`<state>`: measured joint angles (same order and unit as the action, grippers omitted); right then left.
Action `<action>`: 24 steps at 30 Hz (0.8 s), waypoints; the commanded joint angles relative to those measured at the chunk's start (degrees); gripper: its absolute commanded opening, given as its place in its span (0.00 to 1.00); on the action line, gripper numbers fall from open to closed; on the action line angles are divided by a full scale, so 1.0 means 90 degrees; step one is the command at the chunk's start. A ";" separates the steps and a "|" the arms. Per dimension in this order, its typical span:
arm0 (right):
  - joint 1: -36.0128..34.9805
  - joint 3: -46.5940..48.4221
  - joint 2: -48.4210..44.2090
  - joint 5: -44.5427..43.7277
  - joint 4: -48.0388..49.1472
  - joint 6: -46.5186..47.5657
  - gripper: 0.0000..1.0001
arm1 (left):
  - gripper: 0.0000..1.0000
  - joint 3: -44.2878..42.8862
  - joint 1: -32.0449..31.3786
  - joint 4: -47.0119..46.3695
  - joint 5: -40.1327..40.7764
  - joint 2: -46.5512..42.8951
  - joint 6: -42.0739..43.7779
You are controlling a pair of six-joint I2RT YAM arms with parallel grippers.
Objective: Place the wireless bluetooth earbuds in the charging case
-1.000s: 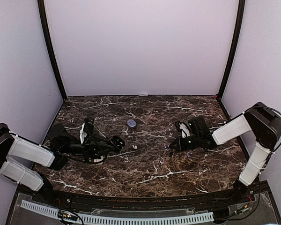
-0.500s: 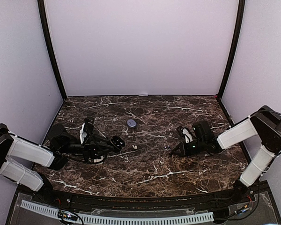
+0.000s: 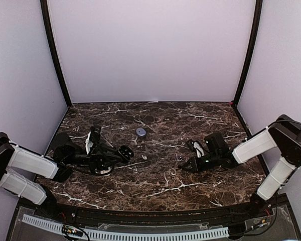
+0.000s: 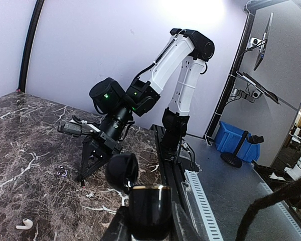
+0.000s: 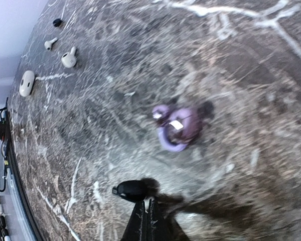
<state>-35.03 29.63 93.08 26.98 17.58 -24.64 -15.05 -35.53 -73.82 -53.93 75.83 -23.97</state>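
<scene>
Right arm (image 3: pixel 251 145) stays low over the table, fingers (image 5: pixel 140 223) pinched shut, empty; left fingers (image 4: pixel 118 229) clamp the charging case (image 4: pixel 149 211).

The left gripper (image 4: pixel 150 227) clamps a black charging case (image 4: pixel 149 206) with its round lid tipped open, while across the marble table (image 4: pixel 20 150) the right gripper (image 4: pixel 85 174) points its closed jaws down beside a small purple piece (image 4: pixel 62 172), with a white earbud (image 4: pixel 25 224) lying nearer the left gripper.

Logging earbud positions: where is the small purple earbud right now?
In the right wrist view, the small purple earbud lies on the dark marble table, just beyond the shut right end effector, whose tips sit beside a tiny black earbud.
</scene>
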 commanded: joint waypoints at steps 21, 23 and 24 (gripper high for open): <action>-0.0671 -0.0881 -0.1864 -0.1397 0.0137 0.0392 0.00 | 0.23 -0.0011 -0.0007 -0.0259 -0.0034 0.0031 -0.0004; -0.0672 -0.1178 -0.2113 -0.1412 0.0659 0.0484 0.01 | 0.23 -0.0012 -0.0007 -0.0267 -0.0035 0.0031 -0.0003; -0.0674 -0.1364 -0.2228 -0.1402 0.1012 0.0519 0.03 | 0.23 -0.0008 -0.0007 -0.0274 -0.0040 0.0031 -0.0008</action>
<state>-40.84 22.04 76.44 16.64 17.21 -22.85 -15.05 -35.53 -74.06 -53.93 76.66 -24.01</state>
